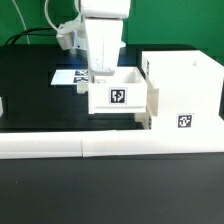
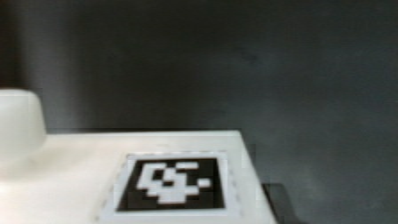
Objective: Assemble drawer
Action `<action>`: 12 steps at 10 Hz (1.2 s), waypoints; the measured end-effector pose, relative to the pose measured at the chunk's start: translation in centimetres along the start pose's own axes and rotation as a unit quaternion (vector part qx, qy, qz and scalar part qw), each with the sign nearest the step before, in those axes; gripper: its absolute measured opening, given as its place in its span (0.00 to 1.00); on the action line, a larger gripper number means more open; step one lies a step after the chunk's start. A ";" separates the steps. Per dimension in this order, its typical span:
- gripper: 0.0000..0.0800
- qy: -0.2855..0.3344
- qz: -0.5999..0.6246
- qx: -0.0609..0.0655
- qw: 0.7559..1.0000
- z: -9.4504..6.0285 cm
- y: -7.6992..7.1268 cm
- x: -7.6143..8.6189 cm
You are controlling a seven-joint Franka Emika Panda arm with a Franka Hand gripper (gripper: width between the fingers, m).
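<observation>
The drawer's tall white shell [image 1: 182, 88] stands at the exterior view's right with a tag on its front. One small open-top tray [image 1: 122, 94], with a tag on its near face, sits against the shell's open side, partly level with it. My gripper [image 1: 97, 77] comes straight down onto the tray's wall on the side away from the shell, and its fingers look closed on that wall. The wrist view shows the tray's tagged white face [image 2: 173, 183] close up over the dark table. A small white piece [image 1: 147, 120] shows low between tray and shell. I cannot tell what it is.
The long low white border wall [image 1: 110, 147] runs along the front of the black table. The marker board [image 1: 70, 75] lies flat behind the tray. A white piece [image 1: 2, 105] shows at the exterior view's left edge.
</observation>
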State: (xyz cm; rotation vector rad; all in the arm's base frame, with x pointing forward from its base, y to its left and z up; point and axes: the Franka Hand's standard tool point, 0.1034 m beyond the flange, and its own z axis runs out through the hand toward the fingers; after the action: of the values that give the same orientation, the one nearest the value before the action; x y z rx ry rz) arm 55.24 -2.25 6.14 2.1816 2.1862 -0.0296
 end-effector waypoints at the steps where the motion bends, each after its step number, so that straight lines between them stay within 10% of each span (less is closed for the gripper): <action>1: 0.05 0.000 0.001 0.005 1.000 0.1 -0.2 0.2; 12: 0.05 0.002 0.016 0.007 1.000 0.4 -0.3 1.3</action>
State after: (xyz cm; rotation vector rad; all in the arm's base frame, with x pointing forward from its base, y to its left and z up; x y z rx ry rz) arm 54.95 -0.99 5.71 2.2260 2.1594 -0.0392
